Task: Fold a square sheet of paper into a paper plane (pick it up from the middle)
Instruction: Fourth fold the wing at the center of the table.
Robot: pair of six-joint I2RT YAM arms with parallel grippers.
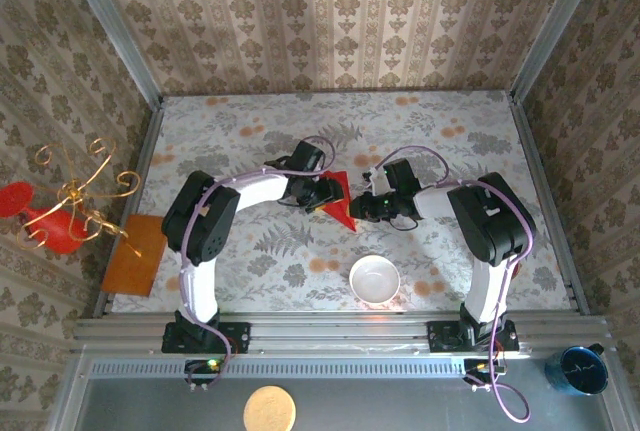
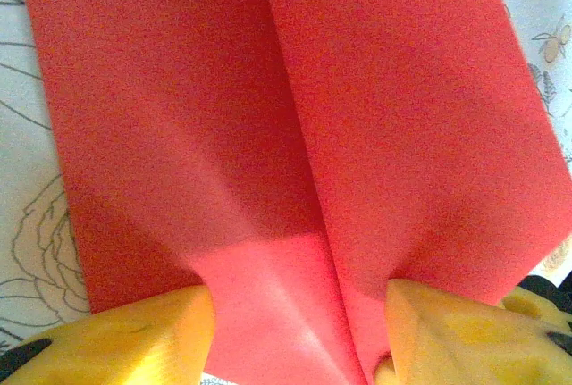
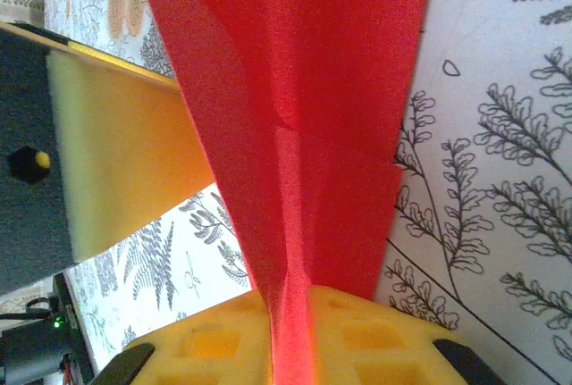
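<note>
The bright red paper plane (image 1: 340, 201) is a folded, pointed shape with a centre crease, held between my two grippers at mid-table. My right gripper (image 1: 363, 207) is closing on it: in the right wrist view the yellow fingers (image 3: 375, 336) are around the paper's (image 3: 304, 108) centre ridge, and the gripper (image 3: 290, 322) closes around that fold. My left gripper (image 1: 322, 191) is open. In the left wrist view its gripper (image 2: 299, 318) straddles the crease of the paper (image 2: 295, 117), with the yellow fingertips (image 2: 143, 336) wide apart and resting at the paper's near edge.
A white bowl (image 1: 374, 278) sits near the front, below the grippers. An orange-brown board (image 1: 137, 253) lies at the table's left edge beside a red ornament with gold curls (image 1: 60, 213). A blue cup (image 1: 582, 368) stands off the table at front right.
</note>
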